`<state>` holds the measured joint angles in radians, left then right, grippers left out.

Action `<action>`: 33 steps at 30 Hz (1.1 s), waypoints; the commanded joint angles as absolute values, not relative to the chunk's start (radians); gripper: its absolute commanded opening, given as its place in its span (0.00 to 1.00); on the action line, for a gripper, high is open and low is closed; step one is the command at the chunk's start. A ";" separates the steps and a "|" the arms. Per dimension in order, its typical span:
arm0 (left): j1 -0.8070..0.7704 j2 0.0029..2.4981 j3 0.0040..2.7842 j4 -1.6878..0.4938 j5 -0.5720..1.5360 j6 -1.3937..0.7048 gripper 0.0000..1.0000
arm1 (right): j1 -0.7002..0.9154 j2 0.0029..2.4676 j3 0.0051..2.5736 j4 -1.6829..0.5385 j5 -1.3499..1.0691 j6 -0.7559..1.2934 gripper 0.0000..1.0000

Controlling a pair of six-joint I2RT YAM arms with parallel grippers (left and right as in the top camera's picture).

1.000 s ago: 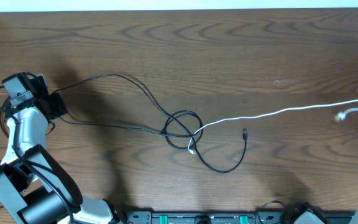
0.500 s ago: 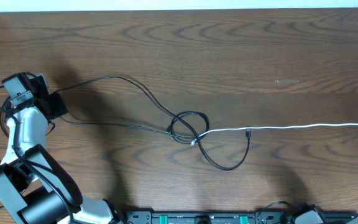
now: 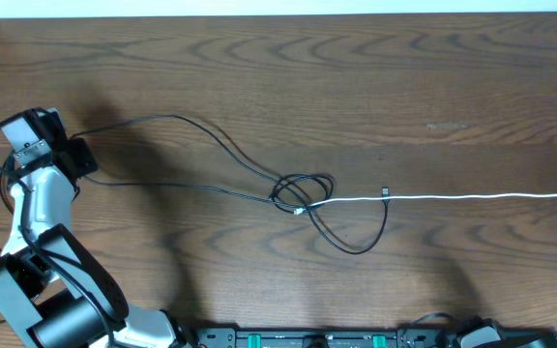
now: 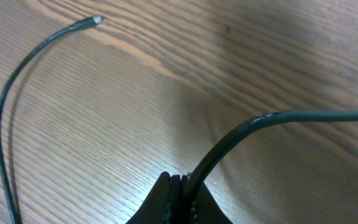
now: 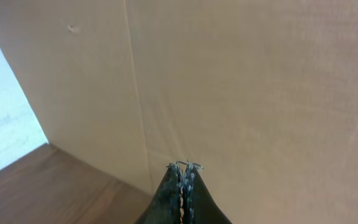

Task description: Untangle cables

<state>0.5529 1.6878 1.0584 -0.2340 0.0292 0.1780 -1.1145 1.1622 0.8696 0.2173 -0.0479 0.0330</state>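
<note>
— At the bottom middle of the left wrist view, what are the fingers doing?

— The left gripper (image 4: pixel 180 186) is clenched on a black cable (image 4: pixel 278 117). The cable rises from between the fingertips and bends away toward 3 o'clock over the wooden table (image 4: pixel 73 124).

— And the other arm?

— The right gripper (image 5: pixel 183 169) is pressed tight, its tips meeting, and it points at a pale beige panel (image 5: pixel 260 81). Whether anything thin is pinched between the tips cannot be told.

— Where do the cables lie, seen from above?

— The left gripper sits at 9 o'clock on the table. Two black strands leave it toward 3 o'clock, one arching toward 12 first. They meet in a small tangle (image 3: pixel 305 189) just beside the table's centre. From the tangle a black loop sags toward 5 o'clock and curls back up to a small plug end (image 3: pixel 385 192), right beside the white cable (image 3: pixel 472 197). The white cable comes out of the tangle as a straight, taut line and runs to the 3 o'clock edge of the picture.
</note>
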 commanded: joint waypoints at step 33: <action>0.013 1.637 1.106 1.458 1.095 -1.069 0.07 | -0.882 1.199 0.880 0.003 -0.416 -0.025 0.01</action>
<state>-0.0132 1.6547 1.0904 1.4235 1.0611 -0.8272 -0.8906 1.1755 0.8696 0.0040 -0.4152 -0.0116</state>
